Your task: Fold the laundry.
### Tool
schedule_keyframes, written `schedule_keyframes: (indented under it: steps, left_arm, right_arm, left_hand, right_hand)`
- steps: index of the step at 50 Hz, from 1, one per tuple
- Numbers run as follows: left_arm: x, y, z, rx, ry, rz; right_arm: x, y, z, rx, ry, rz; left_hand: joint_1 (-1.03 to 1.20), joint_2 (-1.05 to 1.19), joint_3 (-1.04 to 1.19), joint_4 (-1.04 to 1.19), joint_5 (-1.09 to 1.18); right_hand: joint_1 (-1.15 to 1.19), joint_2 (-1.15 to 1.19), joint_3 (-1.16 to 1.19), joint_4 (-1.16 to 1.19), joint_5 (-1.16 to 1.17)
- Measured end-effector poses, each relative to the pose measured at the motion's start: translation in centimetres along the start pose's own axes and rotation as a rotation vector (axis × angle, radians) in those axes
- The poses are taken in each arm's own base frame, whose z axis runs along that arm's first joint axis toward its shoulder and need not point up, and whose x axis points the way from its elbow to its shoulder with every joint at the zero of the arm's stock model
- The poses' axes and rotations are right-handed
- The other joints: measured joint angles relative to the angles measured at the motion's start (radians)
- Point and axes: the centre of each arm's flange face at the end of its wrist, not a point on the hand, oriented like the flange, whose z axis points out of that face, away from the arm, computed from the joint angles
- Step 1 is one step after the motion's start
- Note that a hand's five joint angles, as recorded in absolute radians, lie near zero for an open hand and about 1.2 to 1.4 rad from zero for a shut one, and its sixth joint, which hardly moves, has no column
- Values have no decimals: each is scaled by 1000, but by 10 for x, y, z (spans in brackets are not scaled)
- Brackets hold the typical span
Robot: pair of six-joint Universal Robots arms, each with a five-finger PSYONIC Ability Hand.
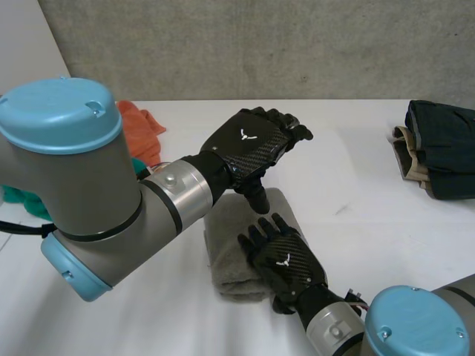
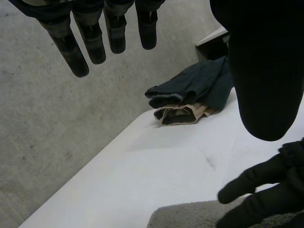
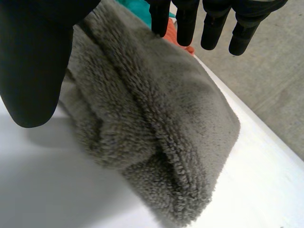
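Your grey fleece towel lies folded on the white desk, about the middle and toward the near edge. In the right wrist view its layers show stacked along one thick, rounded edge.

The right robot hand sits over the near right part of the towel, released, fingers straight and spread, gripping nothing. It appears to rest on the pile, though you cannot confirm contact from these views.

The left robot hand is raised above the far edge of the towel, also released: fingers straight, thumb pointing down toward the cloth, and nothing held. The left arm crosses in from the near left.

A folded stack of dark garments, with a beige piece at its left side, lies at the far right of the desk, well apart from the towel. An orange cloth and a teal cloth lie at the left, partly hidden behind the left arm.
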Motion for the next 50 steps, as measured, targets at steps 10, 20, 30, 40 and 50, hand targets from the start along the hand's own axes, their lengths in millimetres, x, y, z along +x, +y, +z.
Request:
schedule_keyframes:
  steps: [10, 20, 30, 40, 50]
  left_arm:
    - [2, 4, 0, -12, -6, -7]
    - [0, 3, -1, -9, -10, -8]
    - [-3, 2, -1, -8, -17, -10]
    - [-19, -13, -6, 33, -64, -8]
    - [-50, -56, -24, 177, -162, -26]
  right_arm:
    - [5, 6, 20, 30, 58, -54]
    - [9, 3, 36, 75, 77, -62]
    - [10, 3, 52, 101, 80, -61]
    - [48, -39, 83, 241, 189, -56]
    - [155, -95, 107, 410, 432, -81]
  left_hand:
    - [0, 0, 0, 0, 0]
    - [0, 0, 0, 0, 0]
    - [0, 0, 0, 0, 0]
    - [0, 0, 0, 0, 0]
    - [0, 0, 0, 0, 0]
  right_hand:
    - [0, 0, 0, 0, 0]
    - [55, 74, 74, 74, 70]
    - [779, 905, 897, 898, 830]
    - [783, 925, 932, 980, 853]
    - [783, 925, 938, 986, 853]
